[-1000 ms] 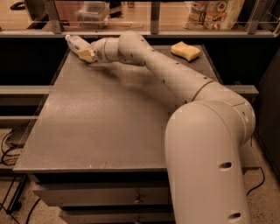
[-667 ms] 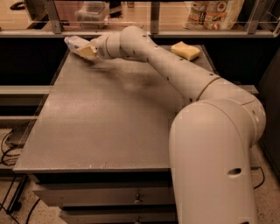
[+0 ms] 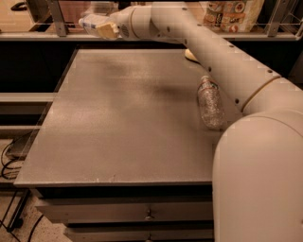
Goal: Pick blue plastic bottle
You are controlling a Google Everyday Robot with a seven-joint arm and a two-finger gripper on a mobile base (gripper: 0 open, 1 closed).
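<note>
The blue plastic bottle [image 3: 93, 23], pale bluish-white, is held in my gripper [image 3: 105, 28] at the top left, lifted well above the far left corner of the grey table [image 3: 118, 123]. The gripper's yellowish fingers [image 3: 108, 31] are shut on the bottle, which lies roughly sideways. My white arm reaches from the lower right across the table to it.
A clear crinkled bottle [image 3: 210, 101] with a red-white neck label lies on the table's right side beside my arm. A yellowish object [image 3: 190, 55] sits at the far right, mostly hidden by the arm. A railed shelf with packages [image 3: 232, 9] runs behind the table.
The gripper has risen from the table's far left corner with the blue bottle in it. The arm has lifted, uncovering the clear bottle on the right.
</note>
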